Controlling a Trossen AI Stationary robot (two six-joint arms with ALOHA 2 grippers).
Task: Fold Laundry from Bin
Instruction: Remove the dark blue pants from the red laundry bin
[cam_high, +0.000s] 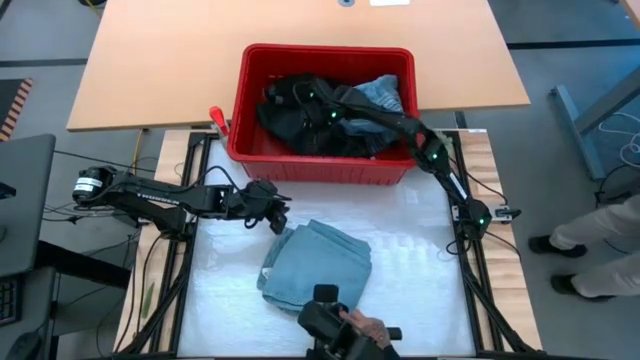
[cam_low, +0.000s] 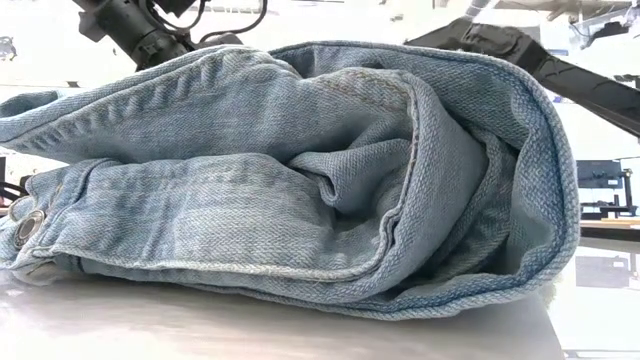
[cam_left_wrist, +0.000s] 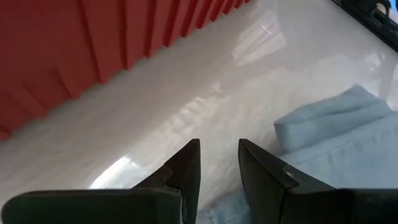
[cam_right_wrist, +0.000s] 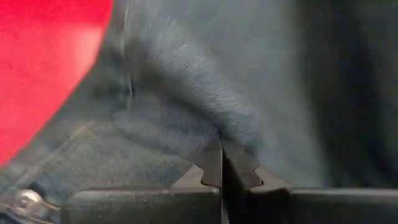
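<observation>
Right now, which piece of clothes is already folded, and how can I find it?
Find the red bin at the back of the white table. In front of it, alone, lie the folded light blue jeans. The other clothes are still piled inside the bin.

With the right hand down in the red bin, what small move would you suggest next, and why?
Probably lift the right hand straight up. It sits shut inside the bin, its fingers pinching a fold of dark cloth, so raising it should draw that garment clear. The left hand waits beside the folded jeans.
</observation>
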